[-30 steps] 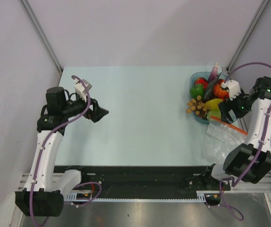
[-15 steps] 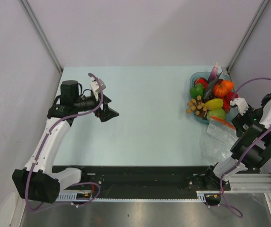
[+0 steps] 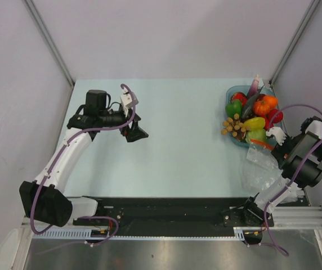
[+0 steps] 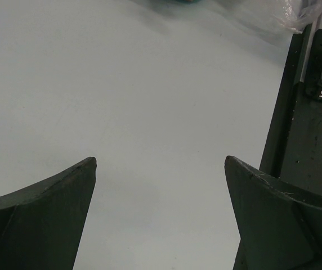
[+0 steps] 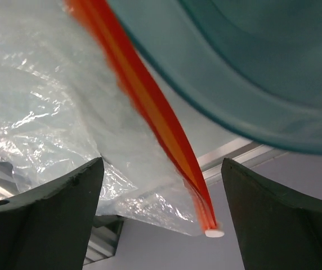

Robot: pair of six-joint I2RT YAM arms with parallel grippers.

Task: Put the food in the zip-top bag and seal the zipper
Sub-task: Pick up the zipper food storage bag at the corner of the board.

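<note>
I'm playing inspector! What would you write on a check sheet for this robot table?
Surface: pale table, flat.
Job's things: food piled in the blue tray at the far right; zip-top bag lying beside the tray, no food seen inside; zipper next to the tray.
Clutter: nothing seen.
Hands: left hand open, holding nothing, over the table; right hand open at the zipper's end.
Cables: a purple cable along each arm.
Surroundings: grey walls; black rail at the near edge.
</note>
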